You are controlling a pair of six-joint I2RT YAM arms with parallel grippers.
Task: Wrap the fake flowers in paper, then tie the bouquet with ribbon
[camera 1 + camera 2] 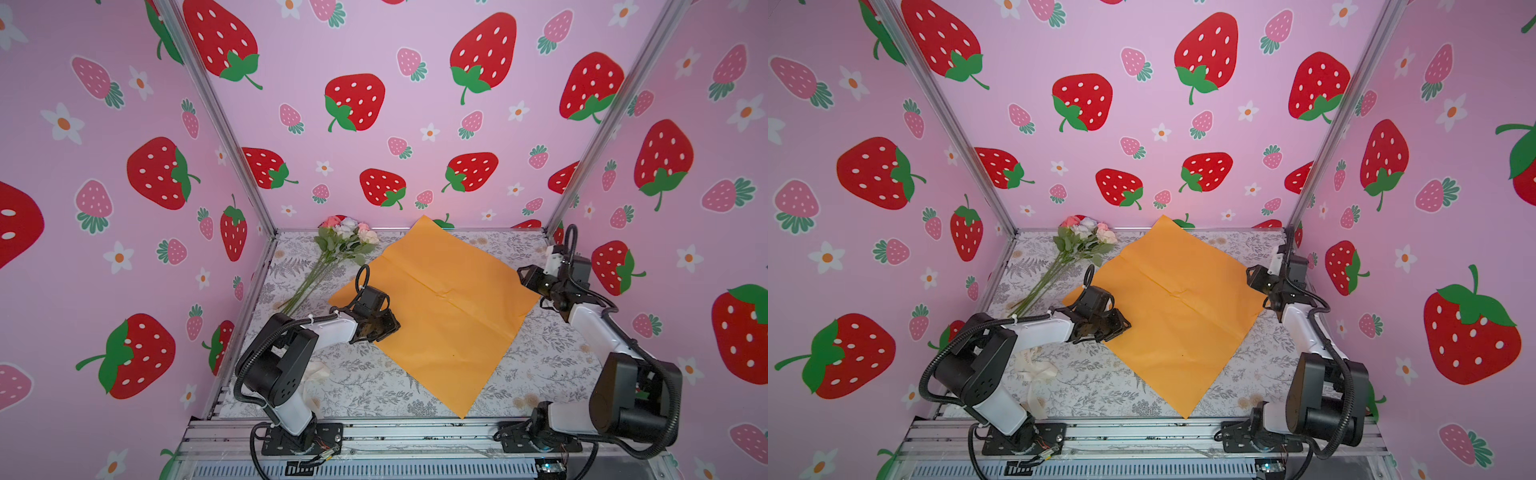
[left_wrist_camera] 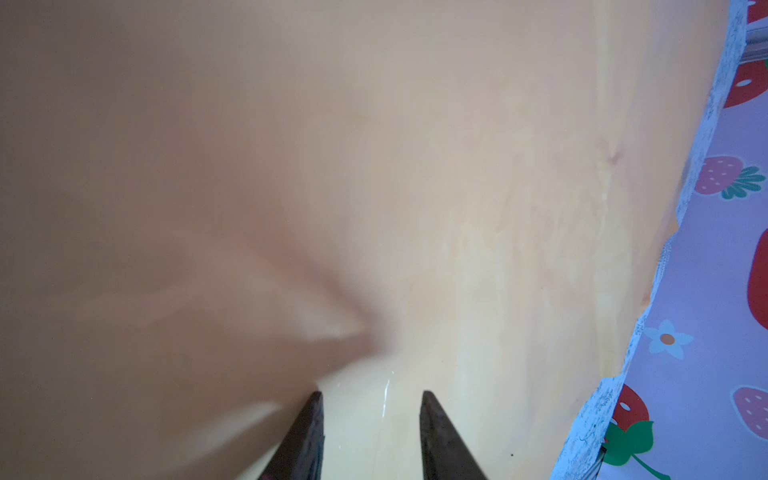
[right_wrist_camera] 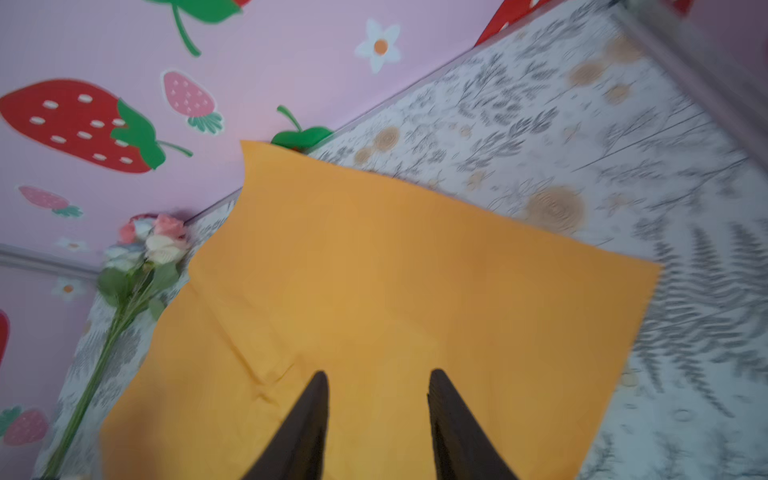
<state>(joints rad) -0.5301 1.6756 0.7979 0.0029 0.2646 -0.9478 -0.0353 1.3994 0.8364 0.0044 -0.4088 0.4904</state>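
The bouquet of fake flowers (image 1: 336,247) is lying at the back left of the table (image 1: 365,386), heads toward the back wall and thin stems trailing toward the left arm. It is being held by neither gripper. The orange wrapping sheet (image 1: 440,303) is lying spread flat just beside it. Whether the leaves are touching its edge cannot be told.

The left gripper (image 2: 372,395) is being held low over the sheet's left corner, jaws parted, with only paper showing between them. The right gripper (image 3: 377,371) is being held near the sheet's right corner, jaws parted and empty. A cream ribbon (image 1: 1034,370) is lying bunched by the left arm's base.

The paper-laying step is judged to be in hand, and nothing is being tied yet. Next, the sheet is likely to be shifted and turned.
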